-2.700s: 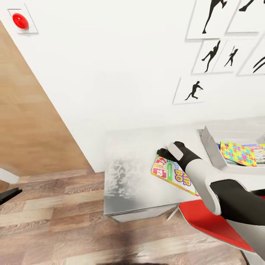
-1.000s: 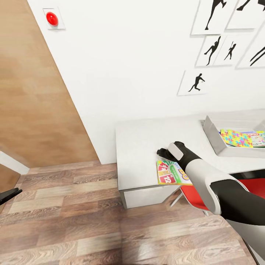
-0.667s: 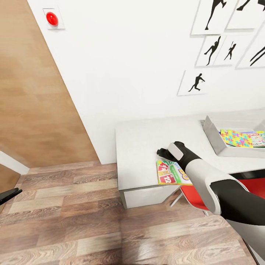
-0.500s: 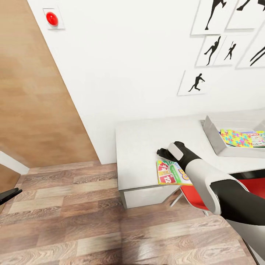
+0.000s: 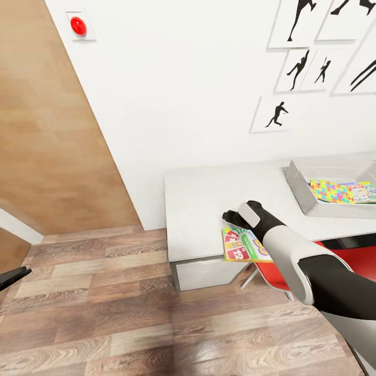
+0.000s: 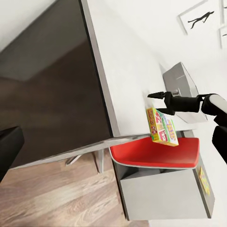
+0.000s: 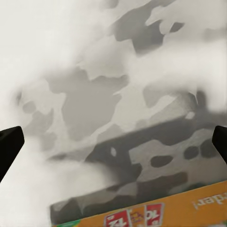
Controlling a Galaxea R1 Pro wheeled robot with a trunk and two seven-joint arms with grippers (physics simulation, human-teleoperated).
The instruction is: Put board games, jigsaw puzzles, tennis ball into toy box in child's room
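A colourful board game (image 5: 243, 245) hangs under my right gripper (image 5: 230, 215) at the white table's (image 5: 209, 198) front edge, partly past it. In the left wrist view the board game (image 6: 163, 126) sits tilted in the air below the right gripper (image 6: 156, 99). The right wrist view shows the right gripper (image 7: 113, 142) with the board game's edge (image 7: 156, 213) low between its fingers. The grey toy box (image 5: 295, 183) stands at the table's right, holding a jigsaw puzzle (image 5: 334, 190) and another game (image 5: 363, 192). My left gripper (image 5: 13, 277) stays low at the left, open and holding nothing.
A red chair (image 5: 271, 277) stands under the table's front, below the held game. Wood floor (image 5: 104, 313) stretches to the left. A wooden door (image 5: 47, 130) stands to the left of the table, and a white wall with framed silhouettes (image 5: 271, 115) lies behind the table.
The view has pulled back from the table and shifted a little. The board game kept its place under my right gripper while the table slid away, so it now overhangs the front edge.
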